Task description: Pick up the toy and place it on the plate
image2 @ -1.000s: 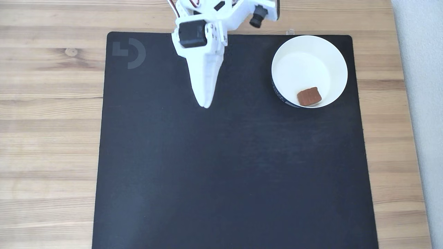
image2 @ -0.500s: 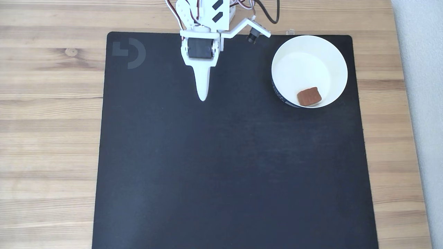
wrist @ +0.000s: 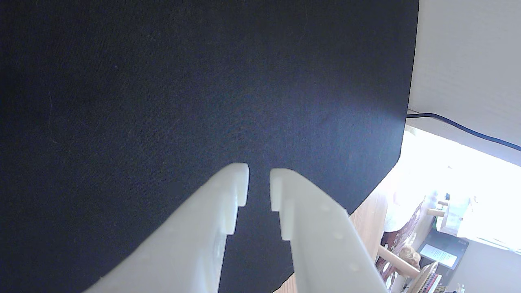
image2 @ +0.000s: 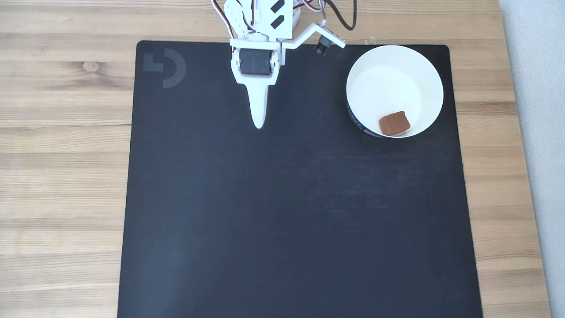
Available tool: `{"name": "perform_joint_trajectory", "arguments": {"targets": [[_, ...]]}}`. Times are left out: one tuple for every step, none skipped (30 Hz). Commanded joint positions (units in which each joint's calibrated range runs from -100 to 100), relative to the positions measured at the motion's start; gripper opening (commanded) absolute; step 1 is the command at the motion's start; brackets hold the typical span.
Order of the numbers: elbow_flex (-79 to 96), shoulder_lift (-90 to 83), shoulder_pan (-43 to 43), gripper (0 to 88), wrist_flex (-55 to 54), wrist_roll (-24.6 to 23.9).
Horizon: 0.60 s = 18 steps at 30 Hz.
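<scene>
Small reddish-brown biscuit-like toy (image2: 394, 123) lying inside round white shallow plate (image2: 430, 75), near its lower rim. White two-finger jaws (wrist: 259, 182) hanging well left of plate over black mat (image2: 300, 212), narrowly parted, gripping nothing. Placement looking done; next move likely parking arm.

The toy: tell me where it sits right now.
In the fixed view the toy lies inside the plate, against its lower wall, at the black mat's upper right corner.
</scene>
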Motion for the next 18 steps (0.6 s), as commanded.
{"name": "perform_joint_trajectory", "arguments": {"targets": [[0.69, -0.75, 0.43, 2.9, 0.45, -0.11], [0.69, -0.67, 0.18, 2.9, 0.45, 0.00], [0.69, -0.67, 0.01, 2.9, 0.45, 0.10], [0.69, -0.67, 0.01, 2.9, 0.45, 0.10], [0.69, -0.67, 0.01, 2.9, 0.45, 0.10], [0.69, -0.67, 0.01, 2.9, 0.45, 0.10], [0.69, -0.67, 0.01, 2.9, 0.45, 0.05], [0.69, -0.67, 0.01, 2.9, 0.45, 0.05], [0.69, -0.67, 0.01, 2.9, 0.45, 0.10], [0.69, -0.67, 0.01, 2.9, 0.45, 0.10], [0.69, -0.67, 0.01, 2.9, 0.45, 0.10], [0.69, -0.67, 0.01, 2.9, 0.45, 0.10], [0.69, -0.67, 0.01, 2.9, 0.45, 0.10], [0.69, -0.67, 0.01, 2.9, 0.45, 0.10], [0.69, -0.67, 0.01, 2.9, 0.45, 0.10], [0.69, -0.67, 0.01, 2.9, 0.45, 0.10], [0.69, -0.67, 0.01, 2.9, 0.45, 0.10], [0.69, -0.67, 0.01, 2.9, 0.45, 0.10]]}}
